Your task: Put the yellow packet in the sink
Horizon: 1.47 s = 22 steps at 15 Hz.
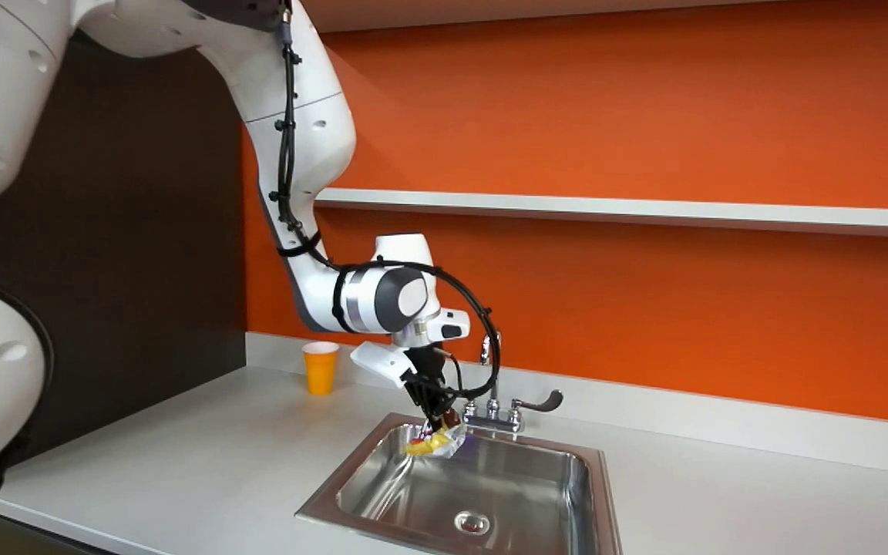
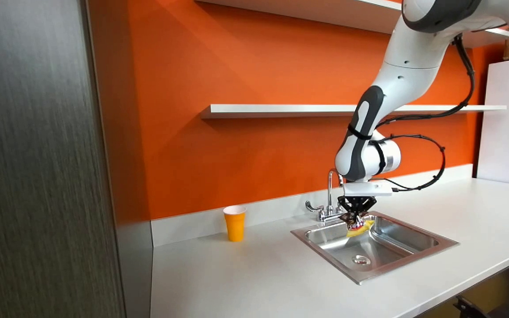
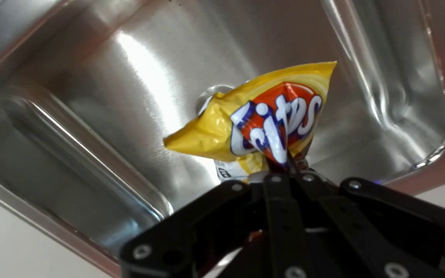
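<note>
The yellow packet, crinkled with red, white and blue printing, hangs from my gripper in the wrist view [image 3: 222, 131]. It also shows in both exterior views [image 1: 430, 444] [image 2: 360, 228]. My gripper [image 3: 286, 166] is shut on the packet's pinched middle, and part of the packet is hidden behind the fingers. The gripper points down in both exterior views [image 1: 436, 420] [image 2: 356, 215]. The stainless-steel sink [image 1: 348, 464] lies below the packet, and it also shows in an exterior view [image 2: 325, 258]. The packet is over the basin, toward the faucet side, apart from the basin floor.
A chrome faucet [image 1: 493, 397] with lever handles stands behind the sink, close to the gripper; it also shows in an exterior view [image 2: 329, 194]. An upright yellow-orange cup [image 1: 321, 370] stands on the counter [image 1: 182, 455] by the back wall. A white shelf [image 2: 281, 108] runs along the orange wall.
</note>
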Each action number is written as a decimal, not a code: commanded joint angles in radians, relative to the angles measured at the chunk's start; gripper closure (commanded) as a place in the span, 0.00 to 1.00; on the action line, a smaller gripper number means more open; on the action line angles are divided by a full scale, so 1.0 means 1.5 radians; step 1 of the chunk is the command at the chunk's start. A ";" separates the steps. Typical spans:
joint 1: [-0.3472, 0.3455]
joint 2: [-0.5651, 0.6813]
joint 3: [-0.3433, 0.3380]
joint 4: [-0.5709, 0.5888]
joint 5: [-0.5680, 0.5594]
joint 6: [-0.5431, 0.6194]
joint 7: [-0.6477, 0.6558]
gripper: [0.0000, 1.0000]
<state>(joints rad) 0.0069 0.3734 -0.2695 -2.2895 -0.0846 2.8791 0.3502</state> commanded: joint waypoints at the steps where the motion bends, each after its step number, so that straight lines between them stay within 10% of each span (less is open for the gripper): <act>1: -0.022 0.047 0.002 0.020 0.030 0.039 -0.012 1.00; 22: -0.038 0.244 0.038 0.106 0.123 0.074 -0.035 1.00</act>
<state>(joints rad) -0.0262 0.7266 -0.2319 -2.1524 0.0741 2.9833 0.3378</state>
